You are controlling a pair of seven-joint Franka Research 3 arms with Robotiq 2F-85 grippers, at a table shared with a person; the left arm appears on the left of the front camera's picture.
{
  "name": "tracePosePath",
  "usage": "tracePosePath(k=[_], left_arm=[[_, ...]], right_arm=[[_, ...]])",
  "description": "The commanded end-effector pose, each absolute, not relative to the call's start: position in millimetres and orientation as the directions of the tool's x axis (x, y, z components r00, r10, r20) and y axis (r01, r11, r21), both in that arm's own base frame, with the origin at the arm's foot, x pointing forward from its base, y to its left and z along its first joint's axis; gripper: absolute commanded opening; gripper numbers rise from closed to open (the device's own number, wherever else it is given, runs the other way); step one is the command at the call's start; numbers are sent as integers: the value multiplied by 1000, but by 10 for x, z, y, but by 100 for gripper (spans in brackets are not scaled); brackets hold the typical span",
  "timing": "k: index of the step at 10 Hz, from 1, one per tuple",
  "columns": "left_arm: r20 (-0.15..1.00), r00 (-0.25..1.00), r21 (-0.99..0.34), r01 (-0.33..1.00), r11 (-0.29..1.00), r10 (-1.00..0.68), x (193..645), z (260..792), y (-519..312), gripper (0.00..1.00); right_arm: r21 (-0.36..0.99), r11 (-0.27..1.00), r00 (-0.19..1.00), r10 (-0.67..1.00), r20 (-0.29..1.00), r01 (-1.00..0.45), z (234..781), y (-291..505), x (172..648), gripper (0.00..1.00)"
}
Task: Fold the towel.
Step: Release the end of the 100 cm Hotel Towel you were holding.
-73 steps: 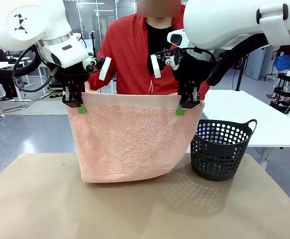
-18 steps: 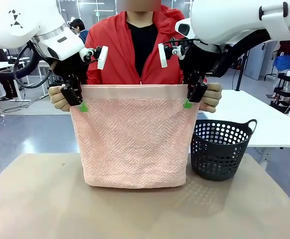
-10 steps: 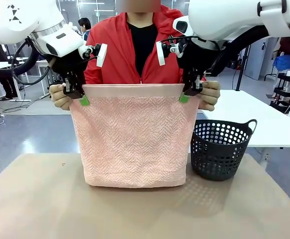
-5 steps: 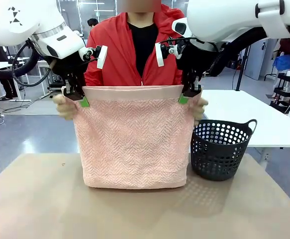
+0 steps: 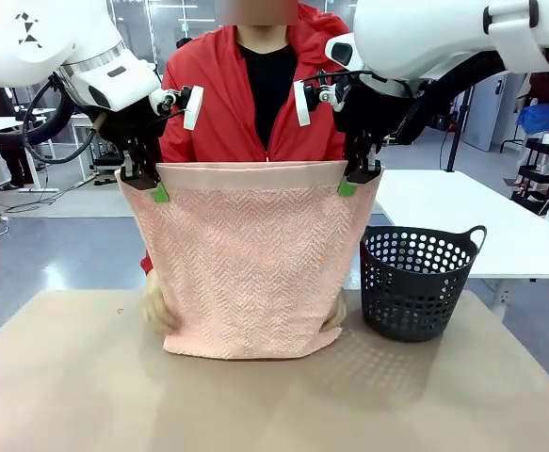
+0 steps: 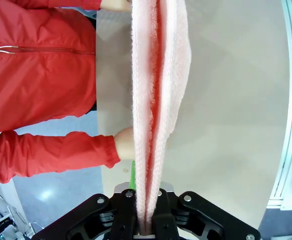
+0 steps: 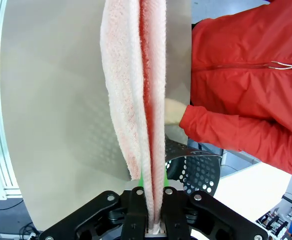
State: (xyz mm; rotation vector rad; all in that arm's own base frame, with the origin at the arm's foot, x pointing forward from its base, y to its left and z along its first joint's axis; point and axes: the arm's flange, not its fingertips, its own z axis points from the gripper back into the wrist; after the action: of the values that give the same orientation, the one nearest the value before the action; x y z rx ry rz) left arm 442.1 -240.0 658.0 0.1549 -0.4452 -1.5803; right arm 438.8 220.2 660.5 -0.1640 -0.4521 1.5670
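While the tan table [image 5: 67,395] spans the whole foreground of the front view, the salmon-pink towel [image 5: 246,254] hangs over its far half as a doubled sheet, plain band uppermost, herringbone face toward the camera, lower edge close to the tabletop. Behind the towel stands a person in a red jacket [image 5: 222,104]. A dark perforated basket [image 5: 415,282] sits on the table just beside the towel, on the robot's right. The left gripper [image 5: 152,188] is clamped tight on one upper corner of the towel and the right gripper [image 5: 352,181] on the other, green pads showing at each corner. Each wrist view looks straight down the hanging cloth, both layers pinched between closed jaws (left gripper [image 6: 147,220]; right gripper [image 7: 153,220]). One hand [image 5: 156,306] of the person grasps the lower corner beneath the left gripper; the other hand [image 5: 333,315] grasps the lower corner on the basket's side.
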Motion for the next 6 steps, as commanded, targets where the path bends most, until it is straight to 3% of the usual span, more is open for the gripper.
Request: tracePosePath(k=[1, 6], left_arm=[[175, -68, 376, 927, 3, -982, 4433, 6611, -2387, 0], [175, -68, 376, 927, 3, -982, 4433, 6611, -2387, 0]], right_arm=[[-387, 8, -63, 983, 172, -922, 6631, 2186, 4383, 0], [-387, 8, -63, 983, 172, -922, 6631, 2186, 4383, 0]])
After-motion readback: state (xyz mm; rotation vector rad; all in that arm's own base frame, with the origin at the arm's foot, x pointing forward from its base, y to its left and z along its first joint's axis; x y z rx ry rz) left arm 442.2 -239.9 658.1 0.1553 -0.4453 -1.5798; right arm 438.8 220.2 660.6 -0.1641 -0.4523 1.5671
